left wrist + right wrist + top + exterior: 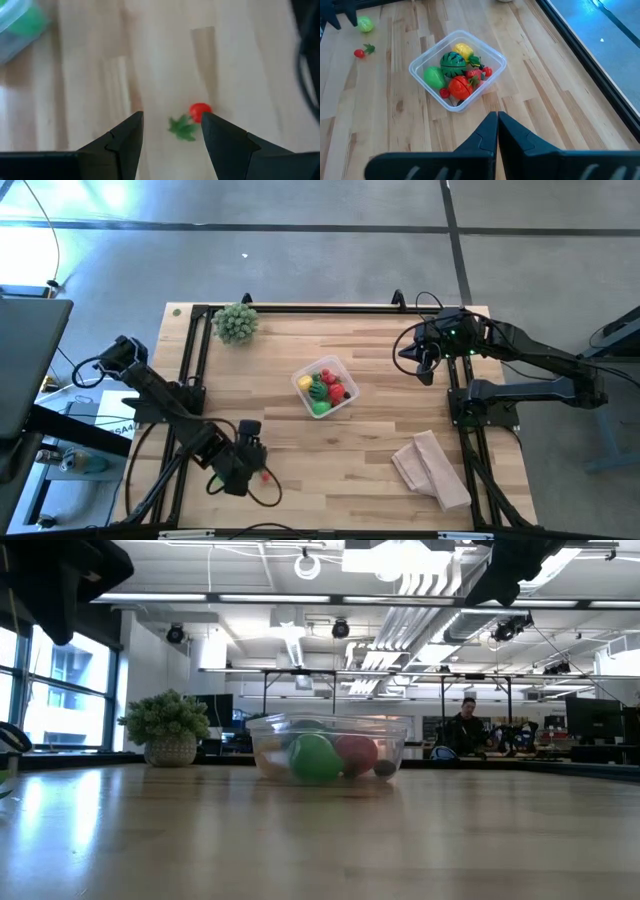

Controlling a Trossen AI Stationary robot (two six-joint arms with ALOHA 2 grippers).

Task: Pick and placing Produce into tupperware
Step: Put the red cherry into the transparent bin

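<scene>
Produce: small red piece (200, 111) with green leaf on bare wood just ahead of left gripper (171, 131), between spread fingers, unheld. Right gripper (497, 122) pinched together, tupperware (422, 62) just ahead, part-filled.

The tupperware (325, 387) sits mid-table, produce (327, 388) inside, a stray tomato (265, 476) near the left end effector (250, 463).

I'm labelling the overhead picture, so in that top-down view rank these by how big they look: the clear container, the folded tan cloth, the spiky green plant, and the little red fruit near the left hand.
1. Folded tan cloth
2. Clear container
3. Spiky green plant, only slightly smaller
4. Little red fruit, a speck beside the left hand
</scene>
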